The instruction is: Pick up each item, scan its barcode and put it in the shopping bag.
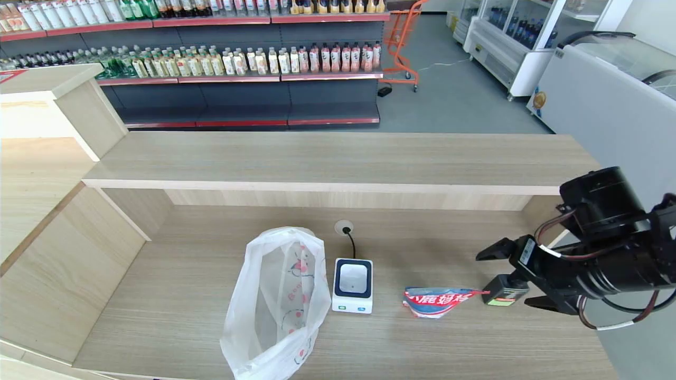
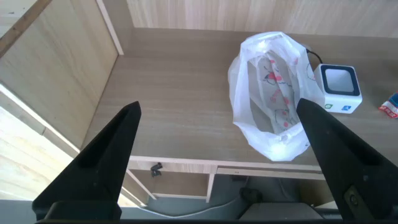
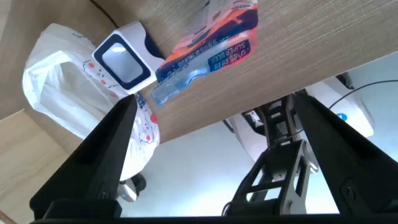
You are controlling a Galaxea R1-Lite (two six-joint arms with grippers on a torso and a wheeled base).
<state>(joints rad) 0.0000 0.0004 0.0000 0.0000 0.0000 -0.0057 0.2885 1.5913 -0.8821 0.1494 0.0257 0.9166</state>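
The pick-up seems to be the step in hand. The flat red, white and blue plastic snack pouch (image 1: 437, 302) is lying on the light wood-grain table (image 1: 174, 311), at 3 o'clock of the white square barcode scanner (image 1: 353, 285) with its dark-framed glass window, and is not yet scanned or bagged.

The black right arm (image 1: 607, 264) is hovering well above the table at 3 o'clock of the pouch. Its right jaws are standing wide open and empty, still clear of the pouch's tapered end. The next move is probably calling for them to slide over that thin edge, close, lift, and turn the barcode towards the scanner window.

The translucent white plastic shopping bag (image 1: 277, 303) with red print is standing open at 9 o'clock of the scanner. The left jaws, also spread wide and holding nothing, are hovering over the table's near edge, at roughly 8 o'clock of the bag and well apart from it.
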